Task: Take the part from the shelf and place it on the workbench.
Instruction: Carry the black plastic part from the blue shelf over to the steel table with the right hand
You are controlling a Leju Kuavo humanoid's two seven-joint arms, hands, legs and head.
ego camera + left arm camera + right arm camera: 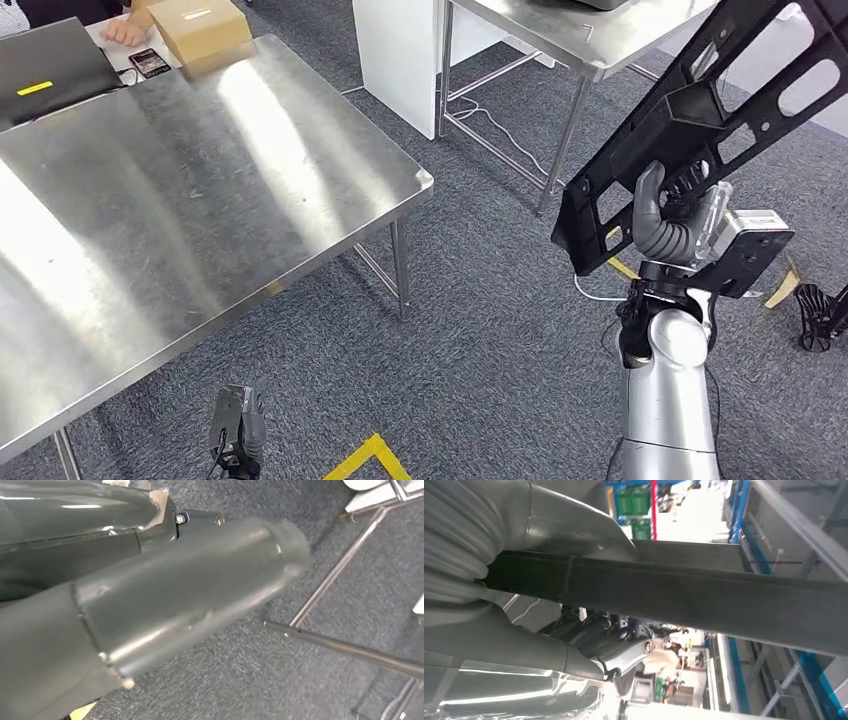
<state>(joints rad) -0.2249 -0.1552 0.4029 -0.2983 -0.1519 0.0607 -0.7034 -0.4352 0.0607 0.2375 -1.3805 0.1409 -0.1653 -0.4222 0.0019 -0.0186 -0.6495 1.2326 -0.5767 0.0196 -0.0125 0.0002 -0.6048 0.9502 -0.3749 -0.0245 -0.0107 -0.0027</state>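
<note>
**One black part held up at right, off the tabletop**

One black part [700, 110], a long flat frame with cut-out slots, sits in the right robot hand [668, 215], fingers clamped on its lower end. The part tilts up and away to the right, over the carpet, well apart from the tabletop [200, 200]. In the right wrist view the part [704, 597] crosses as a dark bar, with the right robot hand [499, 580] closed above and below it. The silver right arm [668, 400] comes up from below.

Left robot hand [125, 610]: the thick grey thumb is close to the lens and blurred, cannot tell if the fingers are apart or together. In the head view a dark piece of it shows low, near the tabletop edge.

The tabletop is bare shiny steel with streaky glare, on thin steel legs. At its far corner: a cardboard box [198, 28], a phone [149, 62], a dark laptop [50, 65] with a yellow sticker, and a person's hand [122, 33].

The floor is grey carpet [480, 330] with yellow tape marks [370, 458]. Beyond stands a second steel table [570, 30] beside a white cabinet [395, 50], cables trailing under it. A small black stand [818, 318] sits at far right.
</note>
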